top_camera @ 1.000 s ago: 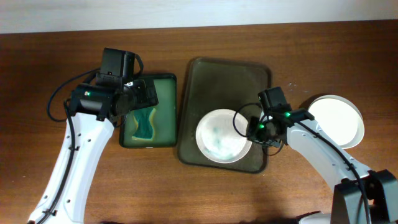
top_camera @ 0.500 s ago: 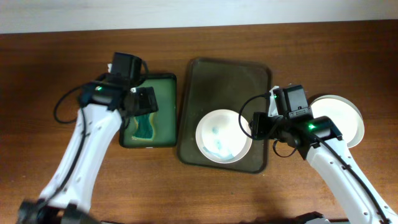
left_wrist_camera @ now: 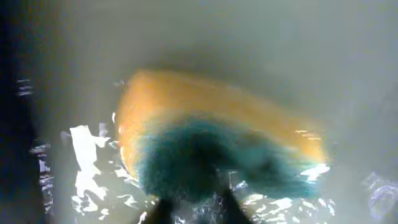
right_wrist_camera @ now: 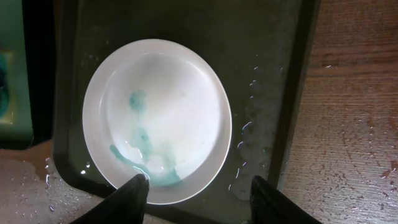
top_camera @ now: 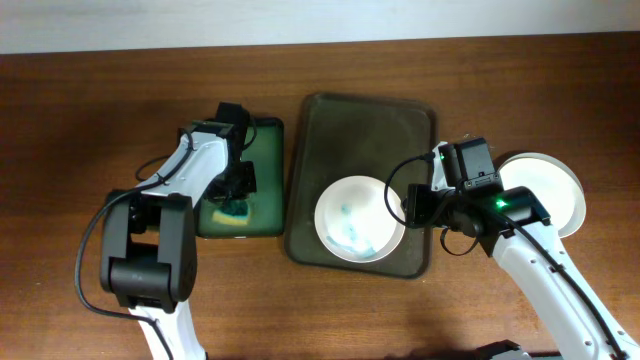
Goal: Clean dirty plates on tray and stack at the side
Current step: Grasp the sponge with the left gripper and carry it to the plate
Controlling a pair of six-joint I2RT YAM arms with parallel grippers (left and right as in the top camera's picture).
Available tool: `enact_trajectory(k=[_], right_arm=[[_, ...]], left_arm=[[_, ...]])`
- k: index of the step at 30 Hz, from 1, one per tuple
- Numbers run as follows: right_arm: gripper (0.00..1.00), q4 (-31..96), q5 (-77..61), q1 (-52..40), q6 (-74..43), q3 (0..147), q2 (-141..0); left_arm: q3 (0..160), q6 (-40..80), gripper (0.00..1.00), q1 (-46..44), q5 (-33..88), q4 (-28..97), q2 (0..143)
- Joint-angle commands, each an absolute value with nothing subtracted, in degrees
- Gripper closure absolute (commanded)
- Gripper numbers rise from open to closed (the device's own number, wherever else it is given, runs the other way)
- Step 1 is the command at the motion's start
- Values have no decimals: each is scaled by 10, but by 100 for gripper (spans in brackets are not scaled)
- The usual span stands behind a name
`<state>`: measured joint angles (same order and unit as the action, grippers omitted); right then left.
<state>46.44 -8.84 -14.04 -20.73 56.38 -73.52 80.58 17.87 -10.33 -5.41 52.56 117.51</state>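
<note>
We are looking down on a brown wooden bench point(top_camera: 80, 80) that is filling nearly the whole overhead view, with a pale strip of wall point(top_camera: 300, 20) running along its far edge. In the right wrist view, water drops are lying on the wood and on the dark tray point(top_camera: 370, 130), which is sitting at the middle of the bench. A green tub point(top_camera: 265, 170) is standing just left of the tray, with water in it.

The left arm point(top_camera: 190, 175) is rising from the near edge, bending at the elbow and reaching down into the tub. The right arm point(top_camera: 540, 260) is coming in from the near right corner, its wrist hanging over the right rim of the tray.

The dirty plate point(top_camera: 360, 218), white with teal smears, is lying in the near half of the tray. A clean plate point(top_camera: 545, 190) is resting on the bench to the right of the tray, partly under the right arm.

A yellow sponge point(left_wrist_camera: 211, 130) with a teal scrubbing face is lying in the tub's water. The left claw point(left_wrist_camera: 196, 208) is right at the sponge's teal side, closing on it. The right claw point(right_wrist_camera: 202, 196) is hanging part open above the plate's right edge, holding nothing.
</note>
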Motion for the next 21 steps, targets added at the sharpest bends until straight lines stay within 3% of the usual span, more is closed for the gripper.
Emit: enact_trajectory(k=[1, 12, 21], right_arm=[[46, 465, -83, -143, -201, 573, -734], [46, 467, -83, -143, -201, 573, -734], [45, 474, -83, -143, -201, 573, -734]], left_arm=[[830, 155, 100, -107, -1, 565, 1217], [1115, 133, 100, -108, 8, 802, 1213], [1127, 123, 100, -107, 22, 830, 1096]])
